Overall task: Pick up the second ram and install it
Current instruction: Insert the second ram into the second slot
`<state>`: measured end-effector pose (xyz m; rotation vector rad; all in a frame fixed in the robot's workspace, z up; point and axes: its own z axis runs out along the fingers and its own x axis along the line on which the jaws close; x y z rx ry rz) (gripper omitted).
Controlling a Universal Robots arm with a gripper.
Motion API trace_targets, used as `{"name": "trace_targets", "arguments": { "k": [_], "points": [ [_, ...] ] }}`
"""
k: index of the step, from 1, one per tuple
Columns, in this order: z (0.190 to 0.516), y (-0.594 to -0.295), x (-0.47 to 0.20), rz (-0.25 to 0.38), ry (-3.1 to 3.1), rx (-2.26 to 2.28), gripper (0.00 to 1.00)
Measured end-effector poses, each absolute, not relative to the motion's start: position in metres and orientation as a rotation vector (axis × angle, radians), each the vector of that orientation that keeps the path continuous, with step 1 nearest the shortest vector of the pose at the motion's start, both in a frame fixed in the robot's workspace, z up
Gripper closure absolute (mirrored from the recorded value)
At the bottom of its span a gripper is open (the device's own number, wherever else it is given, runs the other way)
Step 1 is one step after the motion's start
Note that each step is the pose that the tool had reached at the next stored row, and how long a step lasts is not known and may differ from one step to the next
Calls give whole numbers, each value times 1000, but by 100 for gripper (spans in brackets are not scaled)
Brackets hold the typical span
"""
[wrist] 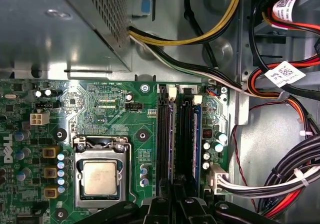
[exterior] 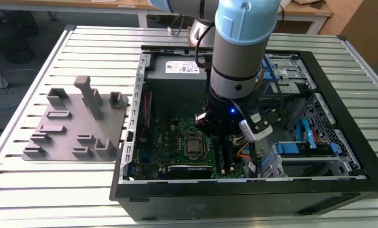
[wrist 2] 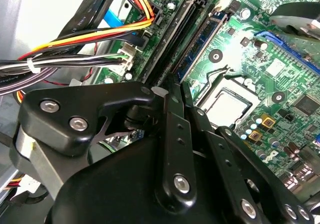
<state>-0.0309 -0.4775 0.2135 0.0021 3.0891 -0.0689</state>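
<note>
In the exterior view we see a slatted metal table [exterior: 81, 38] carrying a grey plastic fixture plate with upright posts [exterior: 74, 123] and, just beside it on the exterior view's right, an open black computer case [exterior: 239, 199]. The silver and pale-blue robot arm [exterior: 239, 47] reaches down into the case, and its black gripper [exterior: 222, 140] hangs low over the green motherboard [exterior: 169, 137], just to the exterior view's right of the square metal processor socket [exterior: 193, 145].

In the second wrist view the gripper [wrist 2: 178, 87] takes up the foreground. Its two long black fingers [wrist 2: 172, 114] lie pressed almost together, with only a thin slit between them, and we cannot tell whether anything sits in that slit. Just beyond the fingertips run the long dark memory slots. The second ram [wrist 2: 200, 41], a thin blue-green circuit board, stands on edge in one of them. A bundle of black, yellow, orange and red cables [wrist 2: 100, 33] crosses beside the slots, and the processor socket [wrist 2: 225, 103] lies on the other side.

In the first wrist view the gripper [wrist: 175, 204] lines up with the row of slots. The second ram [wrist: 196, 134] stands in a slot nearer the processor socket [wrist: 98, 176], and white latches cap the slots' far ends. A perforated grey metal box [wrist: 50, 33] borders the motherboard [wrist: 100, 103].
</note>
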Motion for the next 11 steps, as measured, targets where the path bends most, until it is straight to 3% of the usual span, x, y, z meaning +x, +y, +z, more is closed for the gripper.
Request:
{"name": "trace_targets", "arguments": {
  "k": [2, 3, 11],
  "points": [
    [213, -477, -31, -69, 3089, 2, 85],
    [213, -477, -31, -69, 3089, 2, 79],
    [232, -478, -31, -69, 3089, 2, 79]
  ]
}}
